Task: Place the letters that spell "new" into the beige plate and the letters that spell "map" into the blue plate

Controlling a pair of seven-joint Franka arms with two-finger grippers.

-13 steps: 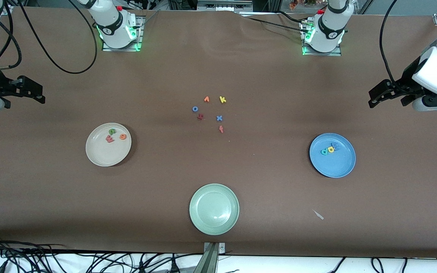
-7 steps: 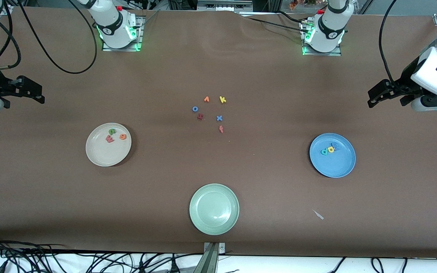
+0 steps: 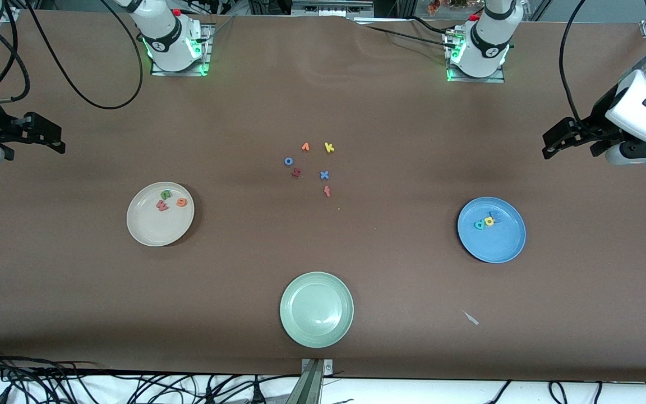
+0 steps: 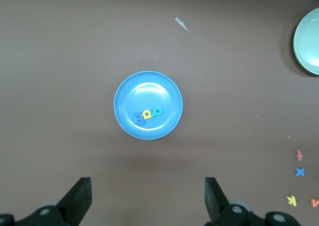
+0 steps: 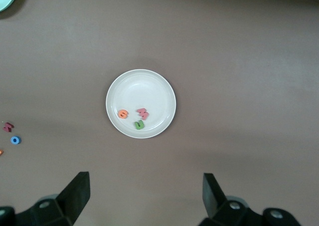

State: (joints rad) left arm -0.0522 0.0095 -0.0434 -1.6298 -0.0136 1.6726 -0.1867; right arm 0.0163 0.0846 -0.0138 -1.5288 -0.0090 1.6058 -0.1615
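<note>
The beige plate point(image 3: 155, 233) point(image 5: 140, 86) holds the green n point(image 3: 165, 194) point(image 5: 139, 124), the orange e point(image 3: 181, 202) point(image 5: 122, 114) and the salmon w point(image 3: 161, 205) point(image 5: 143, 113). In the blue plate point(image 3: 494, 247) point(image 4: 149, 89) lie the blue m point(image 3: 496, 216) point(image 4: 140, 118), the yellow a point(image 3: 489, 221) point(image 4: 148, 114) and the teal p point(image 3: 479, 225) point(image 4: 157, 111). My left gripper point(image 3: 557, 143) point(image 4: 147, 191) hangs open and empty over bare table at the left arm's end. My right gripper point(image 3: 48, 137) point(image 5: 144, 183) is open and empty over bare table at the right arm's end.
A pale green plate point(image 3: 316, 331) stands empty near the front edge. Mid-table lie an orange v-shaped letter point(image 3: 305, 147), a yellow k point(image 3: 329, 147), a blue o point(image 3: 288, 161), a dark red letter point(image 3: 296, 173), a blue x point(image 3: 324, 175) and a red letter point(image 3: 327, 191). A small scrap point(image 3: 470, 317) lies nearer the front camera than the blue plate.
Both arms have barely moved, still high and apart at the table's ends. Plates and letters have not moved.
</note>
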